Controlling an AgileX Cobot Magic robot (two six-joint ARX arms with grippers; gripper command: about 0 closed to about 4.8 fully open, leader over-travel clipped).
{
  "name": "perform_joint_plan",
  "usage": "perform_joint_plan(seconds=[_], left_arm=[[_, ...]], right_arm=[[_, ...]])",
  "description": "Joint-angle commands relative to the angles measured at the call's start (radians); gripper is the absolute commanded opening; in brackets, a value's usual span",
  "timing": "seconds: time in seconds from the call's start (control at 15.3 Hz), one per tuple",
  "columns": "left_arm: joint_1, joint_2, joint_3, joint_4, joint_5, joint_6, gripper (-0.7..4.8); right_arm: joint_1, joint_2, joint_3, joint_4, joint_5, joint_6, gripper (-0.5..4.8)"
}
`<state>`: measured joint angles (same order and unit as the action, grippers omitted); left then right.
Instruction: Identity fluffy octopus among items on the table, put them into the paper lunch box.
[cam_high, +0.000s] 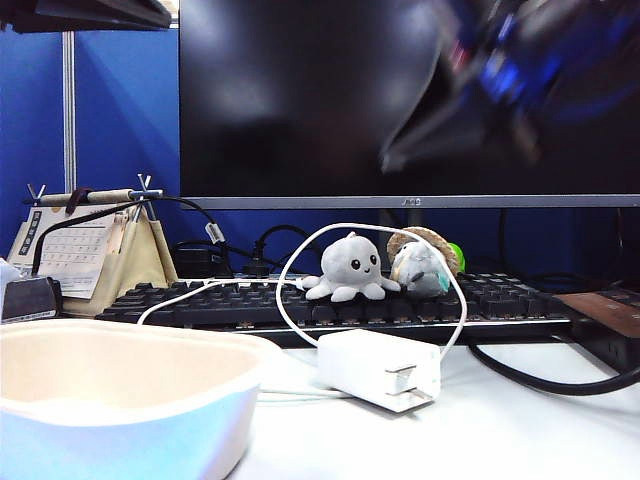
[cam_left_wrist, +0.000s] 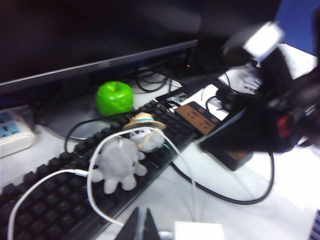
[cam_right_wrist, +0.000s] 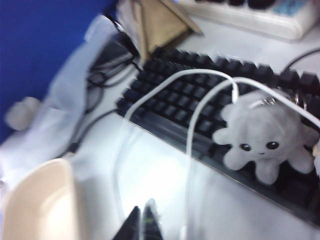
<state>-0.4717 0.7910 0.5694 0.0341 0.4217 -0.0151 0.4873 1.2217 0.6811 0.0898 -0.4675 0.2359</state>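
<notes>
Above the keyboard (cam_right_wrist: 210, 105), the right gripper (cam_right_wrist: 141, 222) hangs with fingertips pinched together, grasping nothing; the left gripper (cam_left_wrist: 142, 226) likewise shows its tips closed and empty, but only the right one seems on approach. From there outward, the fluffy octopus (cam_right_wrist: 262, 137) sits on the keyboard's keys, probably propped there for easy reach, with the white cable (cam_high: 300, 290) looping over it, a likely snag. Just beside it leans the hatted plush (cam_high: 420, 265). In front of the keyboard lie the power adapter (cam_high: 380, 370) and the paper lunch box (cam_high: 120, 400), on a white table (cam_high: 520, 430); behind it, a dark monitor (cam_high: 300, 100) and blue wall (cam_high: 120, 110).
</notes>
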Motion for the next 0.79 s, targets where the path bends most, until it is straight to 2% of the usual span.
perform_joint_plan(seconds=[0.07,0.59,0.72,0.79], left_arm=[[0.0,0.011,0.005,0.012,0.001,0.008,-0.04],[0.0,0.014,0.005,0.012,0.002,0.008,-0.04],[0.0,0.015,0.005,0.012,0.002,0.008,-0.04],[0.0,0.015,0.005,0.013,0.002,0.008,-0.04]], right_arm=[[0.003,0.143,0.007,0.189,-0.002,0.002,2.34],[0.005,0.25,0.008,0.372,0.121,-0.006,2.35],[0.005,0.254,0.009,0.388,0.136,-0.065,2.36],[0.005,0.262,0.01,0.393,0.137,-0.083,2.52]])
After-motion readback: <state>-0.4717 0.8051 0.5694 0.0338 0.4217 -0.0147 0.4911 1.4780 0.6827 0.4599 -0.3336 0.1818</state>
